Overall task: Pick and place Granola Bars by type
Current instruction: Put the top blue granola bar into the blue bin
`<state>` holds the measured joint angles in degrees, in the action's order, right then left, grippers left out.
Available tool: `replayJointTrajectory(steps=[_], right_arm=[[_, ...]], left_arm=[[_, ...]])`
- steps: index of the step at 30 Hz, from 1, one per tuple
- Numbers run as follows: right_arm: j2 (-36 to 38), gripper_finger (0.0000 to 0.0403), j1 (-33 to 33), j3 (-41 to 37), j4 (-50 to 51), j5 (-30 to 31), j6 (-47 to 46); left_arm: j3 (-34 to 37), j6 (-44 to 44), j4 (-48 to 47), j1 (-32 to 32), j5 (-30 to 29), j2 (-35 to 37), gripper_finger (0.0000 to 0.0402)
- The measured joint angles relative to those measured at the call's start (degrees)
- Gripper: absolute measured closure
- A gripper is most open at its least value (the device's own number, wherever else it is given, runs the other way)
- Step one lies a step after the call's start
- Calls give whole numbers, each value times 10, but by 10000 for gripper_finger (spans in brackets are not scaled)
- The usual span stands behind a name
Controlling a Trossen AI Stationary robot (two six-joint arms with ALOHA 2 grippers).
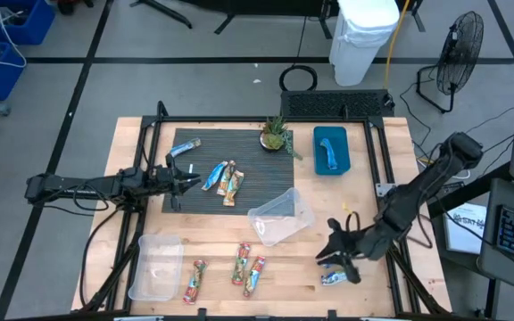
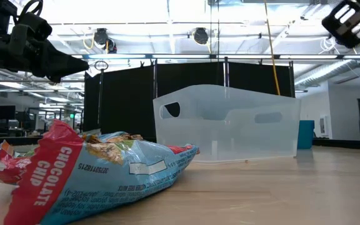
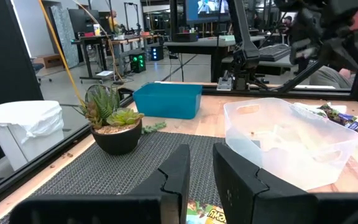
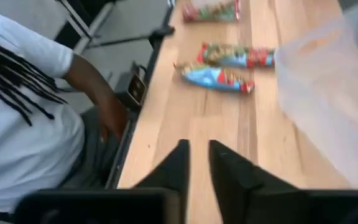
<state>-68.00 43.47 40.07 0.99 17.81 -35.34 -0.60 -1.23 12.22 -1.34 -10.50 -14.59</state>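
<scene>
One silvery-blue foil granola bar lies flat near the tabletop's front edge, toward the right corner, just beside the right gripper. In its wrist view that gripper is pinched to a slit with nothing between the fingers. I read it as a close that missed.

- Left gripper: over the left edge of the black ribbed mat. It is slightly open and has nothing between the fingers. The mixed cluster of wrapped bars sits just beside it, and another silvery-blue bar is near the mat's back-left corner.
- Three orange-red-green bars lie along the front edge, middle.
- The clear plastic bins: one tilted near the tabletop's centre, one at the front-left corner.

Risks from here:
- Lifting now likely leaves the bar on the wood, since the grip looks empty. Needs a reopen and a re-centre over the bar.
- Foil is slick and the bar lies flat, so a shallow pinch could skid it off the front edge.
- The tilted bin is near the right arm's path and a swing could knock it.
- A person in a white shirt stands right at the table edge, so keep clear.
- The wrappers look alike, so a bar could land with the wrong type.
</scene>
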Motion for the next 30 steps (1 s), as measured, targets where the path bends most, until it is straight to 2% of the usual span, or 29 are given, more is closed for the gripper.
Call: replayJointTrajectory(steps=[3, 8, 12, 17, 21, 30], right_arm=[[-23, 397, 1, 0, 12, -9, -48], [-57, 363, 2, 0, 19, -16, -158], [-80, 337, 1, 0, 89, -23, -240], [-94, 322, 1, 0, 159, -65, -328], [-95, 313, 1, 0, 165, -89, -355], [-95, 287, 1, -5, 172, -91, -365]], left_arm=[[0, 0, 0, 0, 0, 0, 325], [0, 0, 0, 0, 0, 0, 325], [0, 0, 0, 0, 0, 0, 325], [0, 0, 0, 0, 0, 0, 325], [0, 0, 0, 0, 0, 0, 325], [0, 0, 0, 0, 0, 0, 325]])
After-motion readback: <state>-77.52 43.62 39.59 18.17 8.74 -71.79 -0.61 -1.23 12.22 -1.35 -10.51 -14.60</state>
